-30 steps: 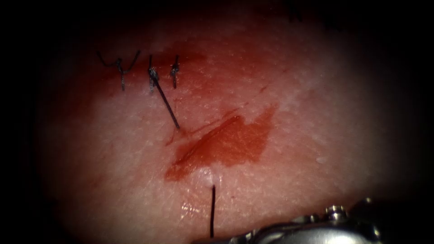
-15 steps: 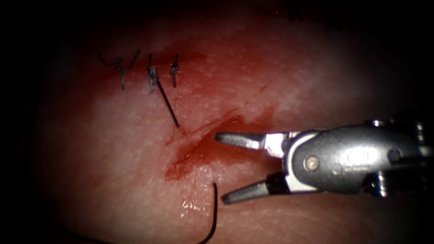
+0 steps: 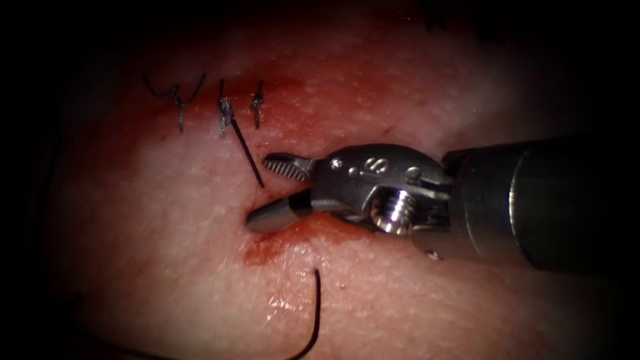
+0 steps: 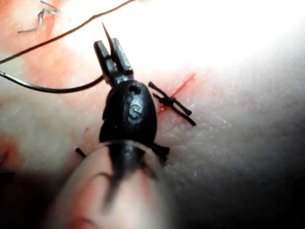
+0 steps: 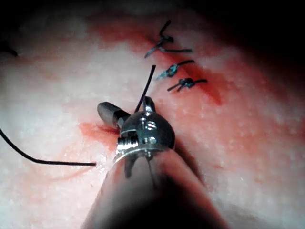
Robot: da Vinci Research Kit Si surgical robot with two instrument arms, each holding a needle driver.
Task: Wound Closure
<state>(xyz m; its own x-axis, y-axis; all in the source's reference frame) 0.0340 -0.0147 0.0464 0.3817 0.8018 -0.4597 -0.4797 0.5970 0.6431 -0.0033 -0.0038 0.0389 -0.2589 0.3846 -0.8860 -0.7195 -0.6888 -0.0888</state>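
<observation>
Between the left tool's (image 4: 107, 45) closed jaws sits the needle (image 4: 104, 29), clear of the tissue (image 3: 167, 253). Only its point shows, so I cannot tell where along its curve it is held. Thread (image 3: 315, 307) leaves the tissue at six o'clock of the cut (image 3: 267, 250). Over the cut hovers the right tool (image 3: 273, 192), jaws parted and empty. It could snag the loose thread tail (image 3: 245, 152) at its eleven o'clock.

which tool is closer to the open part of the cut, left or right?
Right. The right tool hangs with open, empty jaws directly over the cut and its red fluid. The left tool holds the needle near its tip, off the tissue, apart from the cut.
</observation>
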